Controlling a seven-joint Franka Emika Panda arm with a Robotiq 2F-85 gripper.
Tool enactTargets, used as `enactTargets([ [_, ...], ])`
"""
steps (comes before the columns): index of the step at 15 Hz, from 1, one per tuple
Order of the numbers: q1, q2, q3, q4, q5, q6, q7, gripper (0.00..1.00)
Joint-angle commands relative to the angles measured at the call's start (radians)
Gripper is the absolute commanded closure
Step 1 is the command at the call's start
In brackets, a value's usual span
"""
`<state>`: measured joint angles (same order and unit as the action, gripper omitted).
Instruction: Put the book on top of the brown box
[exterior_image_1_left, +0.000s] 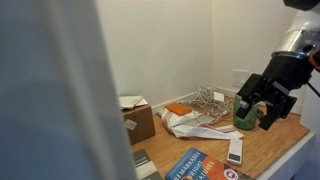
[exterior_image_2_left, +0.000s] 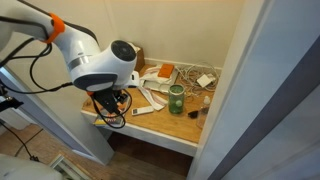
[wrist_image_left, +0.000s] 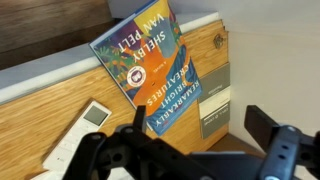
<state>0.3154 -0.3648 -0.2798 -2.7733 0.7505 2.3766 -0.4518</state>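
Ahead of the spread pincer (wrist_image_left: 190, 142), the book (wrist_image_left: 155, 70) lies between a white remote (wrist_image_left: 80, 128) and a grey flat item (wrist_image_left: 215, 100).

White lettering on the book cover
The book (wrist_image_left: 150, 65), lying just ahead of the pincer (wrist_image_left: 185, 158), carries "SHELBY VAN PELT" and "REMARKABLY BRIGHT CREATURES" in white capitals.
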Motion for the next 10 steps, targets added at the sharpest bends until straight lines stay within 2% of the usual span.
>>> enactTargets([
  [1,0.002,0.133,-0.079,0.000,0.145,-0.082,-0.266,0.00],
  [2,-0.001,0.169,-0.097,-0.001,0.176,-0.103,-0.333,0.00],
  [3,-0.083,0.209,-0.034,0.000,0.224,-0.144,-0.407,0.00],
  [7,-0.199,0.358,0.050,-0.002,0.315,-0.210,-0.612,0.00],
  [8,-0.225,0.385,0.072,-0.002,0.333,-0.217,-0.647,0.00],
  [9,-0.250,0.329,0.096,-0.002,0.278,-0.199,-0.569,0.00],
  [10,-0.263,0.359,0.108,-0.001,0.291,-0.202,-0.599,0.00],
])
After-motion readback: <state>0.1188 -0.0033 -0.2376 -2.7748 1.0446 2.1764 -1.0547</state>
